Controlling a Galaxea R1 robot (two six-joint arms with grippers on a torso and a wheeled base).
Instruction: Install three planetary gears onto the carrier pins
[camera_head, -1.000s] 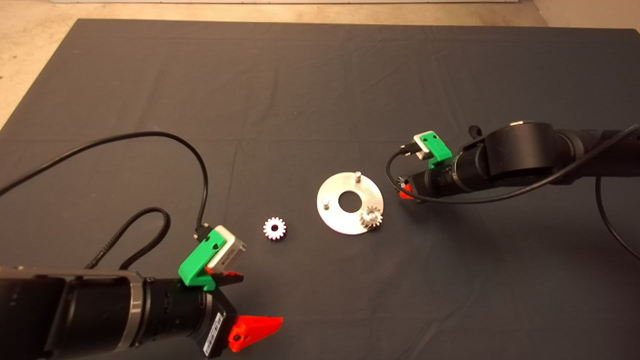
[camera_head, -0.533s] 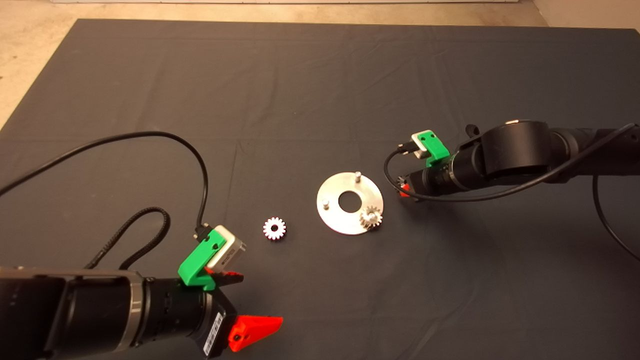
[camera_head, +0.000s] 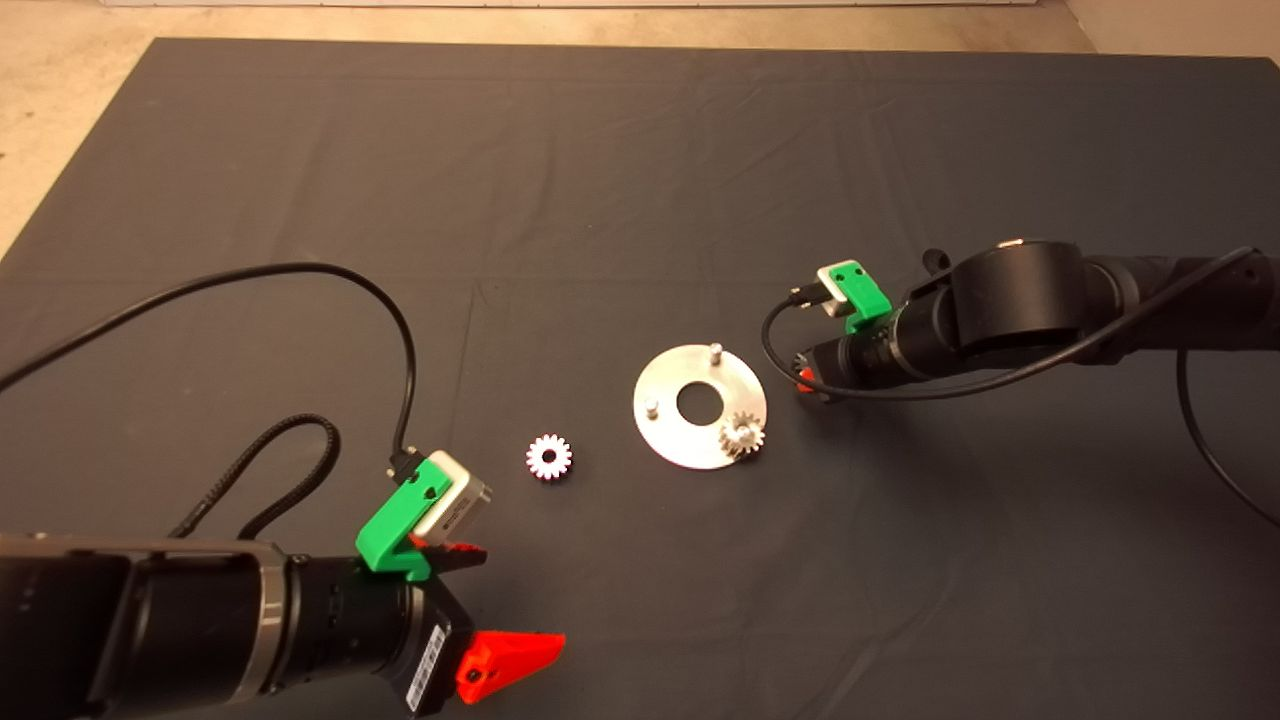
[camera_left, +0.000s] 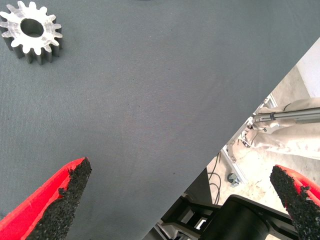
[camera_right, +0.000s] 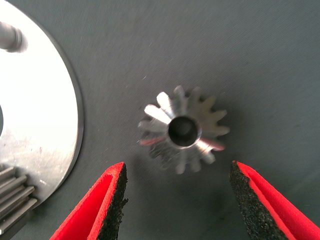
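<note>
A: Since a second ago the right arm has slid a little toward the disc; its green camera mount sits slightly farther left and up. Nothing else on the mat has shifted.

B: And the right gripper?

A: Spread open. Its red fingers, faced with rough black pads, stand apart on either side of a dark steel gear, touching nothing. That gear lies flat on the cloth just beside the disc's rim, teeth fanned around a round bore.

B: The disc itself?

A: Flat, bright aluminium, with a large centre hole. Two short cylindrical pins stand bare, one at the far rim, one on the left. A grey gear sits on the third, at the near right edge.

B: The last gear?

A: The white gear, shiny and sharply toothed, lies flat on the finely woven mat left of the disc, apart from it.

B: The left gripper?

A: Parked at the near left edge, fingers wide open, empty, the white gear well ahead of it.
</note>
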